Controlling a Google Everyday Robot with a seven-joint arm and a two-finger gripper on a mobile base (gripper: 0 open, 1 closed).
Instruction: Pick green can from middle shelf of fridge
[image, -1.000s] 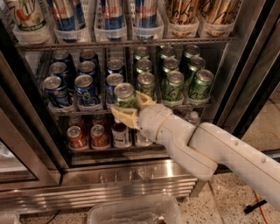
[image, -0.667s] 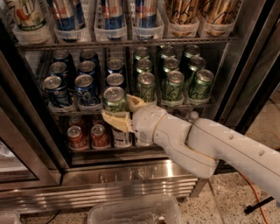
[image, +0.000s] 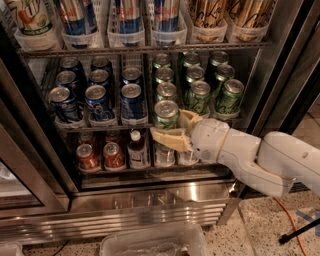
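My gripper is shut on a green can and holds it upright just in front of the middle shelf of the fridge. One tan finger runs under and in front of the can, and the other sits at its right side. Behind it, more green cans fill the shelf's right lanes and dark blue cans fill the left lanes. My white arm reaches in from the right.
Tall slim cans stand on the rack above. Red-orange cans and a small bottle stand on the rack below. The dark door frame is close on the right. A clear plastic bin sits on the floor in front.
The gripper, with the green can in it, first moved left in front of the blue cans, then back right. It is now in front of the leftmost green lane.
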